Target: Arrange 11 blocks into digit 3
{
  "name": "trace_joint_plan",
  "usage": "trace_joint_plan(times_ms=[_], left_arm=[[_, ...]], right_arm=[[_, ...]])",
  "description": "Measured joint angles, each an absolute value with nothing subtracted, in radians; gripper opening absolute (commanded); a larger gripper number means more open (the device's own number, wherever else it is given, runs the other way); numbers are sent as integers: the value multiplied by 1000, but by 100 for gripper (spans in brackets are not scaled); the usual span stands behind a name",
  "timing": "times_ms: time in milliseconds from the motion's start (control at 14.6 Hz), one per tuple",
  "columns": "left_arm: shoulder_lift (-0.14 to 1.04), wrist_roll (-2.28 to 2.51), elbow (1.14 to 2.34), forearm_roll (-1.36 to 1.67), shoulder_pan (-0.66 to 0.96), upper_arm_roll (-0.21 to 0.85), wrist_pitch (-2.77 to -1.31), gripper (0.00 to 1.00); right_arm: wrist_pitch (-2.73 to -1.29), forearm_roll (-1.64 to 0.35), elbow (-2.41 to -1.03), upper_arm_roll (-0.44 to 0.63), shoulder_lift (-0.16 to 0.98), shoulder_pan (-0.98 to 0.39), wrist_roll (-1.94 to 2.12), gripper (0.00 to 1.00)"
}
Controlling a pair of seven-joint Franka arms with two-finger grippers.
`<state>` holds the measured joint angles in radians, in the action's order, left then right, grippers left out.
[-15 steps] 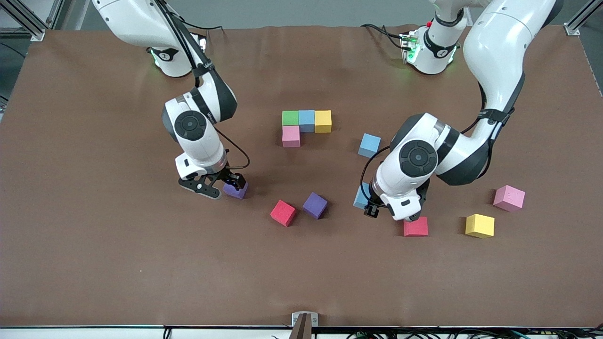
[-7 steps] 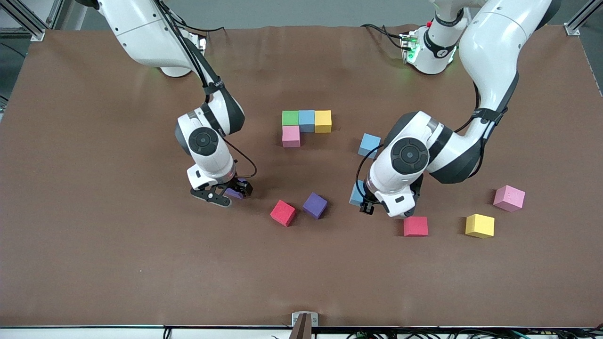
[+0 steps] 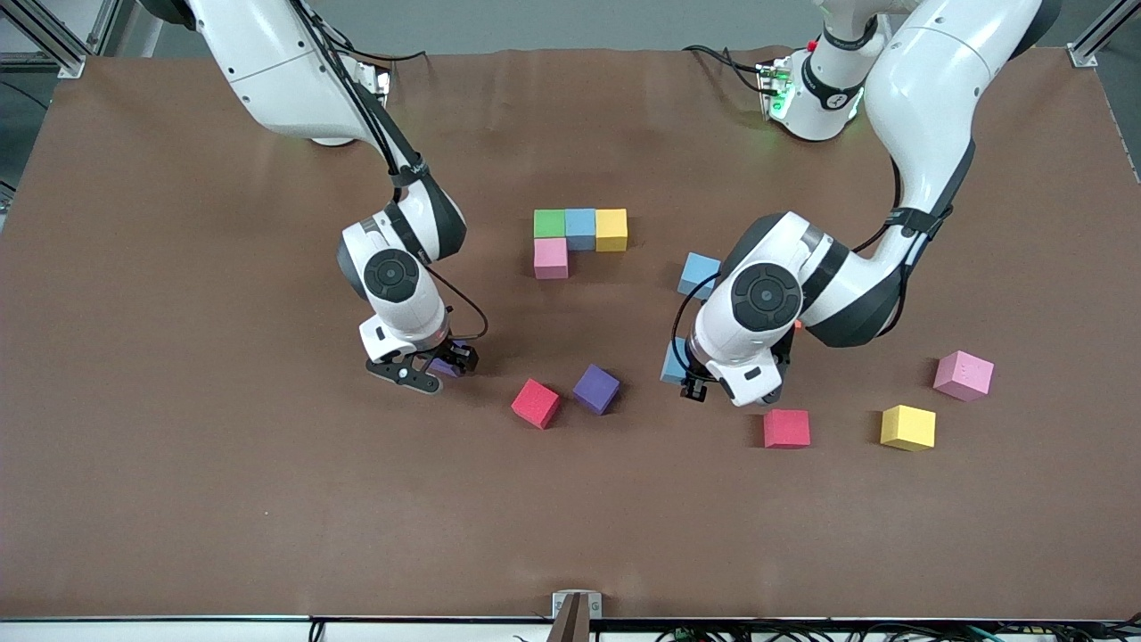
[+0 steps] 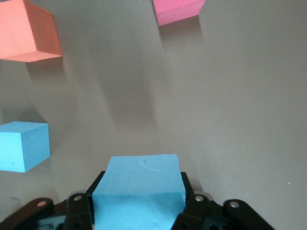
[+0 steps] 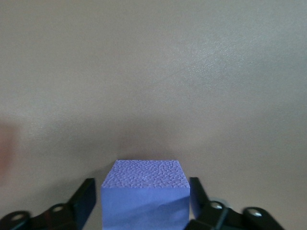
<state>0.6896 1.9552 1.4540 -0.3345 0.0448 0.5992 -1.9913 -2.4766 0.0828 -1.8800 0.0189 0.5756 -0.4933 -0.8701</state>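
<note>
Judging blocks light, soft foam, favoured opposite flat faces. Found left gripper pinching light blue block, four o'clock of pink block. Could not tell right gripper's hold about purple block, eight o'clock.

Even, bright overhead light falls on the brown table, casting soft, short shadows beside the cubes. The wrist views are dimmer, slightly grainy, and soft toward their edges.
</note>
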Motion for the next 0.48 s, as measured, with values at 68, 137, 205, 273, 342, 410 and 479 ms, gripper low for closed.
trace_joint_plan(times_ms=[68,137,205,273,342,410,479], left_arm=[[690,1969,1456,-335,45,599,-1991,11],[690,1984,1456,-335,46,599,-1991,11],[690,2004,1456,-335,46,600,-1992,11],[690,2027,1456,-335,46,600,-1992,11],[690,2055,1456,-335,46,600,-1992,11],[690,2086,1456,-335,46,600,-1993,11],[690,2115,1456,-335,46,600,-1994,11]], right_arm=[[-2477,83,-1880,18,577,-493,-870,21],[-2476,83,-1880,17,576,-493,-870,10],[-2476,83,-1880,14,576,-494,-868,7],[-2476,83,-1880,5,576,-494,-860,4],[-2476,83,-1879,-10,576,-494,-846,3],[-2476,83,-1878,-30,576,-495,-825,2],[-2476,83,-1877,-52,576,-496,-798,2]])
